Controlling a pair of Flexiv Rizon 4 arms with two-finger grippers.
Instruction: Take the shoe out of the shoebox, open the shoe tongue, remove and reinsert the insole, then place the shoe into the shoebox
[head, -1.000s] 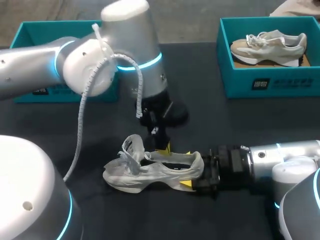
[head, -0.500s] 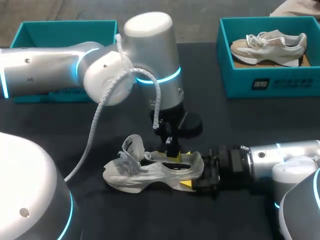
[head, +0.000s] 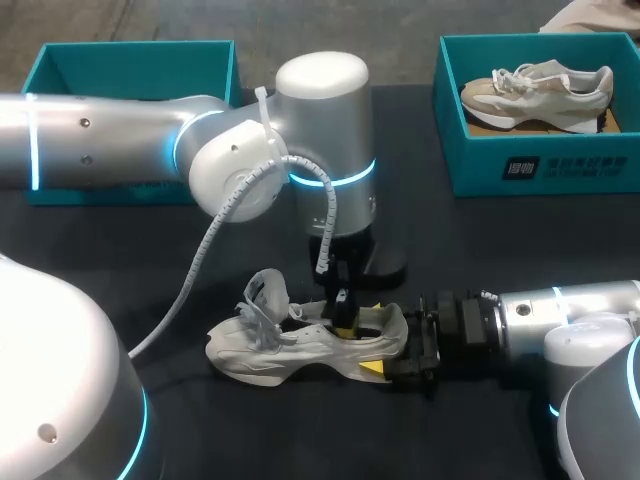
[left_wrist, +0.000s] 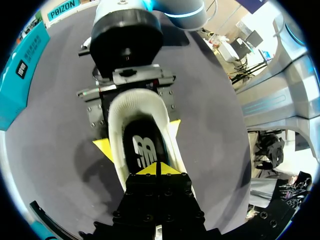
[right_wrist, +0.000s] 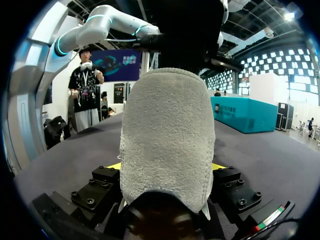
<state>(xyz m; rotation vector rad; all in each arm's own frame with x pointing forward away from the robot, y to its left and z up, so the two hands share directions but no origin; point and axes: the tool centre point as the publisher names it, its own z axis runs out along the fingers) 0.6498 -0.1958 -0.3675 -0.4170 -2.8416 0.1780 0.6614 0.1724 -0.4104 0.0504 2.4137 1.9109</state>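
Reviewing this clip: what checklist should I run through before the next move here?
1. Heel of white shoe clamped from both sides by right gripper: ok.
2. Tips of left gripper inside the opening, over the insole: ok.
3. Insole actually pinched: cannot tell.
4. Shoe's tongue raised, opening clear: ok.
5. Sole down on the table: ok.

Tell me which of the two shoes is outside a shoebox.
The white shoe, on the table with its heel in the right end effector; the beige shoe lies inside the teal shoebox at the far right.
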